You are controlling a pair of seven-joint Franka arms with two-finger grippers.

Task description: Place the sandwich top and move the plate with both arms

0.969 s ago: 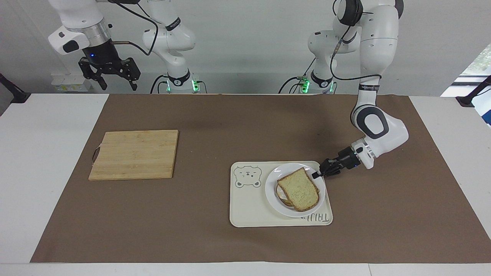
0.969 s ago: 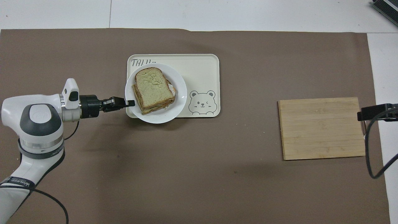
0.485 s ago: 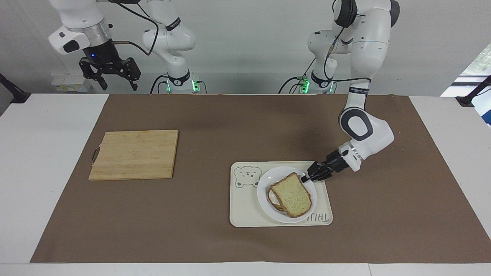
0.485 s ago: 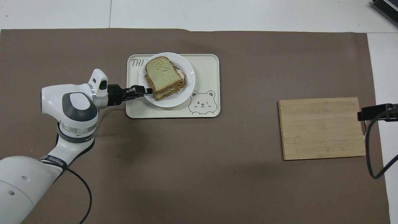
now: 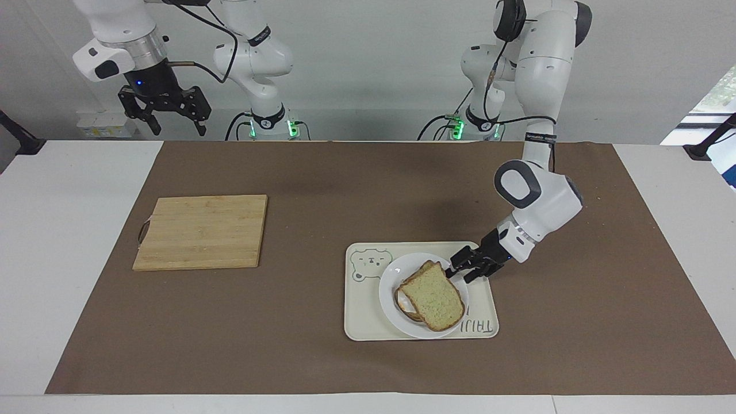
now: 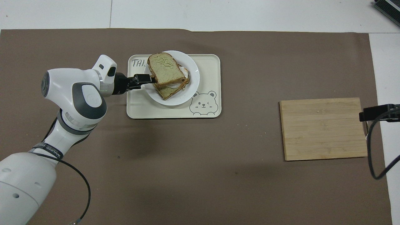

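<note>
In the facing view you see the left gripper [image 5: 454, 270] right of centre, its fingers open at the rim of the plate [image 5: 391, 302]. A second ago the plate sat at the tray's right end; it has since slid toward the bear drawing [image 5: 371, 264] and now overlaps it. The sandwich top [image 5: 432, 296] lies tilted on the stack, shifted off the lower slices. The tray [image 5: 362, 322] shows inverted lettering, "TAIJI" as far as you can read. The right gripper [image 5: 169, 115] waits at upper left, fingers spread, empty.

In the overhead view the left gripper [image 6: 149, 79] is open at the plate's rim at upper centre-left. "THI" is what you can read on the tray [image 6: 175, 113]. The cutting board [image 6: 323, 128] lies at right, unmoved.
</note>
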